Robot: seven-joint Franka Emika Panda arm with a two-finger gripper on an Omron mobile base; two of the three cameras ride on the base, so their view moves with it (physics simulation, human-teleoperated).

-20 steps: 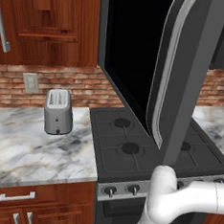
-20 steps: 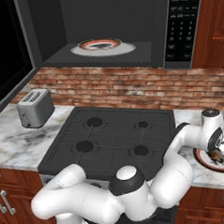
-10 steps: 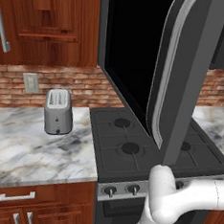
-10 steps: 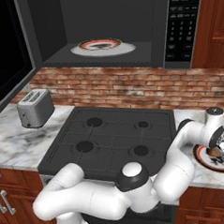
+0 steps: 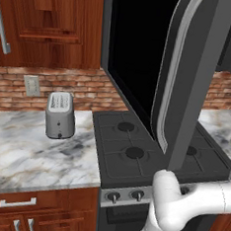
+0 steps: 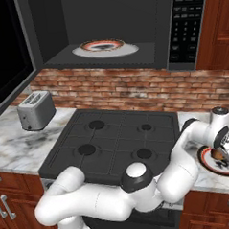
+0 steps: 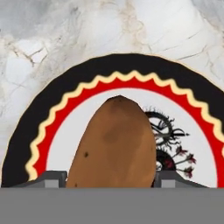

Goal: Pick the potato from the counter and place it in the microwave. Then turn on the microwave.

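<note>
**A:** What does the left base view give you?

**B:** The microwave (image 5: 141, 65) hangs over the stove (image 5: 149, 150) with its door (image 5: 190, 79) swung wide toward the camera, the silver handle running down its edge. A toaster (image 5: 60, 115) stands on the counter (image 5: 30, 154) left of the stove, below a wall outlet (image 5: 32, 85).

**A:** And from the right base view?

**B:** The microwave cavity is open, with a patterned turntable plate (image 6: 105, 47) inside and the keypad (image 6: 185, 25) to its right. The arm bends across the front of the stove and reaches down to the counter on the right, where the gripper (image 6: 220, 157) is over a plate (image 6: 208, 161) with a red and black rim. The potato (image 6: 218, 154) shows as a brown spot on that plate, right under the hand.

**A:** The hand view?

**B:** The potato (image 7: 113, 144) sits on the plate's (image 7: 52, 118) white centre, close up, with marble around the plate. A finger (image 7: 50, 179) tip stands on each side of it, set narrowly at its flanks. Whether they actually press on it I cannot tell.
</note>
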